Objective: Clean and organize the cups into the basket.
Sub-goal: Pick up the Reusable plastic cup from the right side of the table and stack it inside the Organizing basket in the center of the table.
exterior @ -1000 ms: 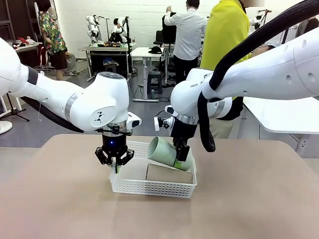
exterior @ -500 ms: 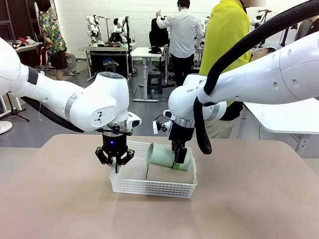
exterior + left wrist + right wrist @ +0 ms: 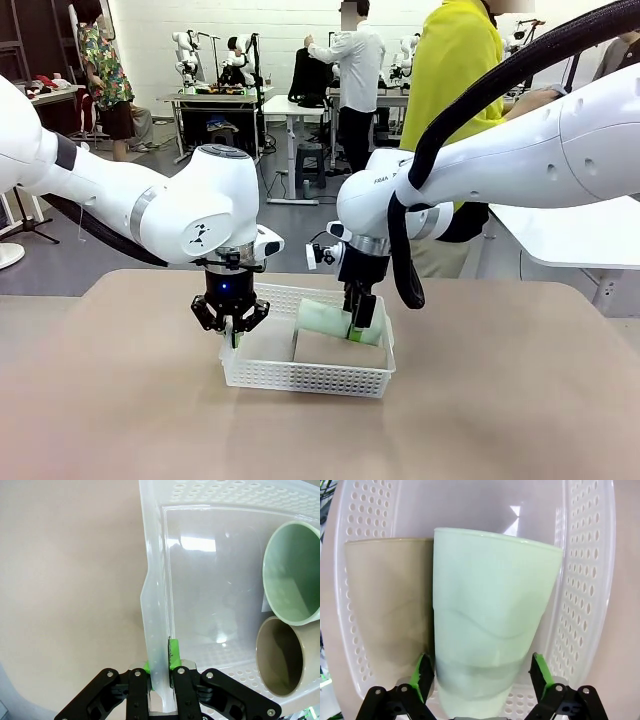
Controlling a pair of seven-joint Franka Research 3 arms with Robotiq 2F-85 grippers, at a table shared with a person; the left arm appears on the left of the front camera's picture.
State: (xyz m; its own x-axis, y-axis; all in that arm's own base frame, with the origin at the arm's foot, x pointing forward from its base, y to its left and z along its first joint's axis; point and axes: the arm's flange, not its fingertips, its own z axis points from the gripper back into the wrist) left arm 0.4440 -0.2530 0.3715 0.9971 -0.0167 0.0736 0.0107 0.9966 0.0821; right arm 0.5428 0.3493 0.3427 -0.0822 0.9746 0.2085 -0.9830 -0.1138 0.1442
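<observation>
My right gripper has come down and spread its jaws. The pale mint green matte tumbler, tilted up in my grip 1 second ago, now lies on its side in the small white lattice plastic basket. It rests right beside the tan-brown tumbler, with my green pads on either side of its base.

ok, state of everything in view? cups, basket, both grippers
mint green cup: on its side in the basket, mouth toward the left gripper, between the right gripper's fingers
tan cup: on its side in the basket, beside the mint green cup
basket: flat on the table, two cups inside
left gripper: shut on the basket's end wall
right gripper: open, one finger on each side of the mint green cup
</observation>
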